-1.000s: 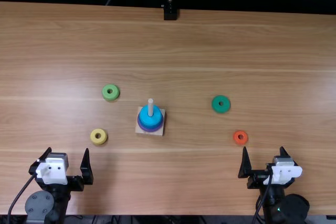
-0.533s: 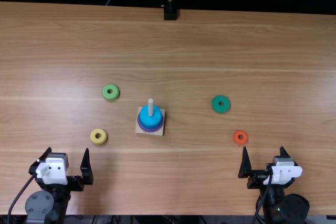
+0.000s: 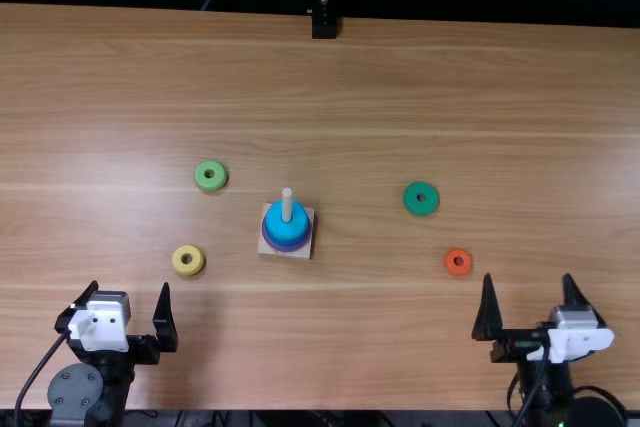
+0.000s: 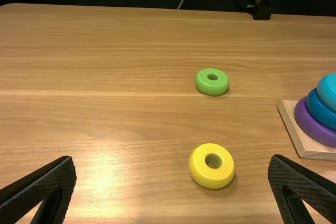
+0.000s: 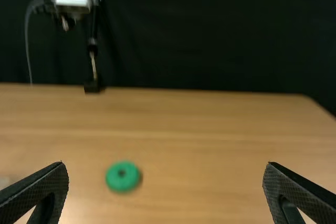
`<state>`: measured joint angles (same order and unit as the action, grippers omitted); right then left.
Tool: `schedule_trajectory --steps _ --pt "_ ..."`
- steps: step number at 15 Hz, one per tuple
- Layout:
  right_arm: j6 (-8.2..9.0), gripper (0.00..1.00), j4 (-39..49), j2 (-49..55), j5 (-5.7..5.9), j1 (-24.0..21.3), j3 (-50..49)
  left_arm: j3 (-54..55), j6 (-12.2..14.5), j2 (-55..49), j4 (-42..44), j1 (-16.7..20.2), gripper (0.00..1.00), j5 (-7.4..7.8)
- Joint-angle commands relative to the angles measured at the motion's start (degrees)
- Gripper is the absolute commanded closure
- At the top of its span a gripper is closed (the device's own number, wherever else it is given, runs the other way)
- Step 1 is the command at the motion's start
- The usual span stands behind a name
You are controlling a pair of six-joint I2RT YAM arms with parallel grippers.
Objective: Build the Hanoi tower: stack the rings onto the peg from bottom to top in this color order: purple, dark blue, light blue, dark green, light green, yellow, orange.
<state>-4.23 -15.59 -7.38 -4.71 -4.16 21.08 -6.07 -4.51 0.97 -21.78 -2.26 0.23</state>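
Note:
Around the peg [image 3: 287, 205] on its square wooden base [image 3: 285, 254] sit a purple ring [image 4: 315, 126], a dark blue ring [image 4: 321, 109] and a light blue ring [image 3: 286, 224], in that order upward. Loose on the table lie the light green ring [image 3: 210, 176], yellow ring [image 3: 188, 260], dark green ring [image 3: 421, 198] and orange ring [image 3: 458, 262]. My left gripper [image 3: 130, 299] is open and empty, nearer the front edge than the yellow ring; its wrist view shows the gripper [image 4: 172, 174] wide. My right gripper [image 3: 528, 292], also the gripper [image 5: 164, 177], stands open, right of the orange ring.
A camera stand [image 3: 324, 22] is at the table's far edge, with a cable beside it. The wooden table [image 3: 330, 347] extends between the two arms.
My right gripper has shifted to the right, farther from the orange ring. The left arm and the rings are where they were.

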Motion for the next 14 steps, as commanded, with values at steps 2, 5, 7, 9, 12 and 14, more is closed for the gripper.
schedule_trajectory --steps 2,5,7,9,12,14 --pt "4.02 0.00 -4.5 -14.2 0.28 0.1 8.7 6.1 0.7 -1.0 -4.7 -0.2 0.00 -0.02" --pt "13.51 0.00 -16.8 -26.9 0.18 2.7 22.9 6.1 0.7 -1.0 -4.7 -0.3 0.00 -0.02" --pt "14.78 0.00 -18.4 -38.2 0.49 5.6 29.8 6.1 0.7 -1.0 -4.7 -0.2 0.00 0.09" --pt "14.35 0.00 -18.1 -48.3 2.07 7.9 34.6 6.1 0.7 -1.0 -4.7 -0.2 0.00 -0.02" --pt "14.14 0.00 -19.1 -63.2 5.45 11.3 42.0 6.1 0.7 -1.0 -4.7 -0.2 0.00 0.09" --pt "14.46 0.00 -20.3 -70.4 5.45 13.0 45.6 6.1 0.6 -1.0 -4.7 -0.2 0.00 -0.02"
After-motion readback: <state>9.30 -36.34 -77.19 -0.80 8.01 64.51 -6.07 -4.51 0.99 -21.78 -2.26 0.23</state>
